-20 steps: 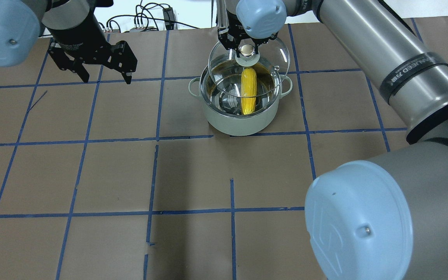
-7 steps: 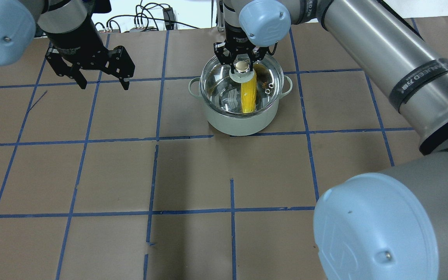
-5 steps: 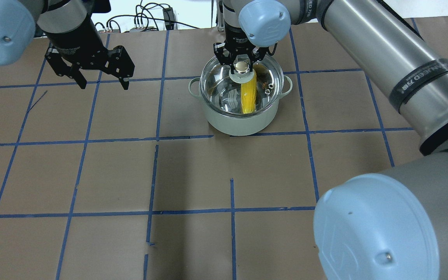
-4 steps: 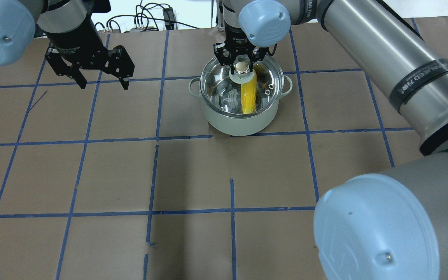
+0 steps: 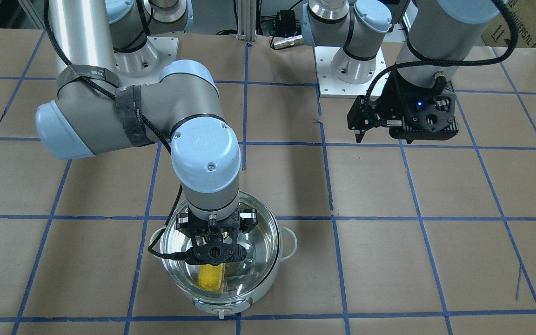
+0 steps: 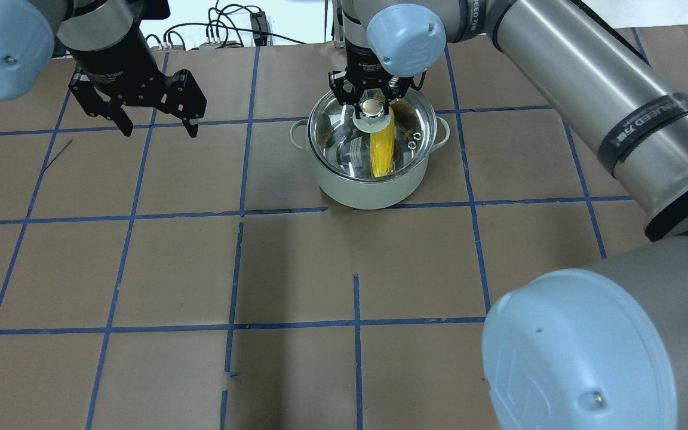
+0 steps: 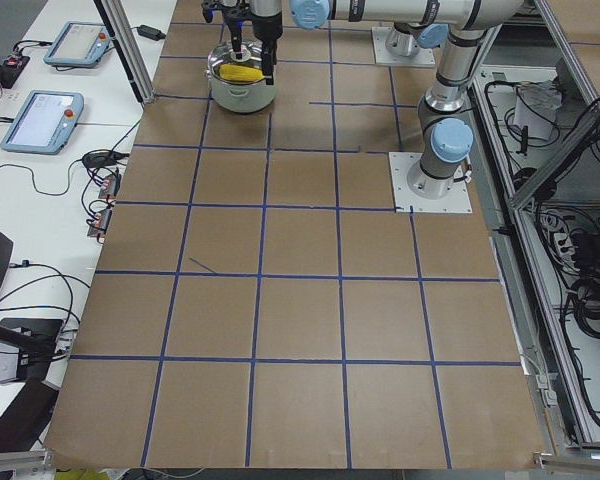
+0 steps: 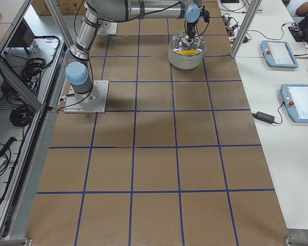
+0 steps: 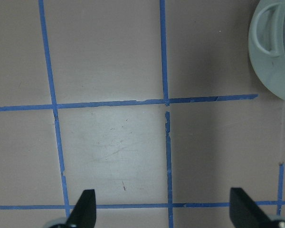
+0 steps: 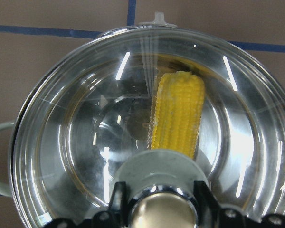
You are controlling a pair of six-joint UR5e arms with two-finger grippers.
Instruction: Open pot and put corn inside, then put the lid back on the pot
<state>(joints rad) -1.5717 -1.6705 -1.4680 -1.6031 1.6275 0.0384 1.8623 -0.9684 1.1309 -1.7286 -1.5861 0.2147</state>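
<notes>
The pale grey pot stands at the table's far middle, with the yellow corn lying inside it. The corn shows through the glass in the right wrist view. The clear glass lid sits level on the pot's rim. My right gripper comes straight down over the pot, its fingers closed on the lid's knob. My left gripper is open and empty, hovering over bare table to the left of the pot. Its wrist view shows one pot handle at the upper right.
The table is brown paper with a blue tape grid. Cables and a power box lie beyond the far edge. The right arm's elbow fills the near right of the overhead view.
The right gripper has lowered the lid from a tilted hover above the pot down onto its rim. Over the last second it has barely shifted. The left gripper has stayed almost still.
</notes>
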